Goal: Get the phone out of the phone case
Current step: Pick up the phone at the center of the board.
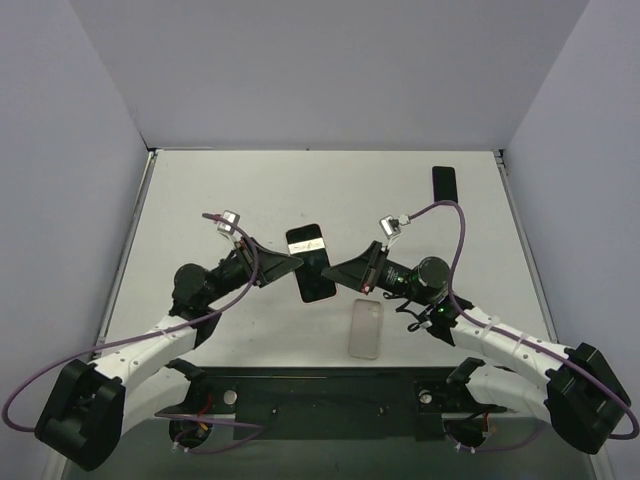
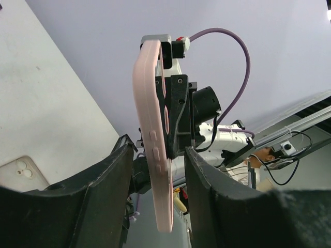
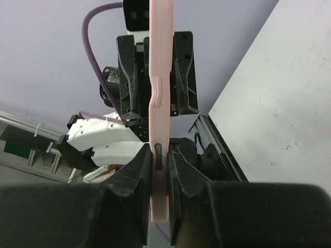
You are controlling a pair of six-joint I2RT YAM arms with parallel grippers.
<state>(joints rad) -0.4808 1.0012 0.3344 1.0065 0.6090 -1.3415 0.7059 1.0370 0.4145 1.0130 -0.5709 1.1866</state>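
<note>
Phone (image 1: 310, 258), dark screen facing up toward the overhead camera, sits inside the pink case (image 3: 161, 62). I see both held between the two arms over the middle of the table (image 1: 220, 200).

Right gripper (image 3: 160, 150): in my right wrist view the case stands edge-on, and the two fingers press against its opposite faces at the near end, beside a dark side button. The jaws are nearly together, with only the case's thickness between them, so this gripper carries the load.

Left gripper (image 2: 159, 149): it meets the case from the opposite side. In its own wrist view the fingers (image 2: 98, 196) straddle the pink edge with a slim gap showing on each side. I read these jaws as partly open and not clamping the case. From the right wrist view the same fingers flank the far end of the case closely.

Clear case (image 1: 366, 328): it lies flat on the table near the arm bases, just below the held phone and apart from it.

Black slab (image 1: 444, 184): it lies flat toward the far right of the table, well apart from both grippers.
</note>
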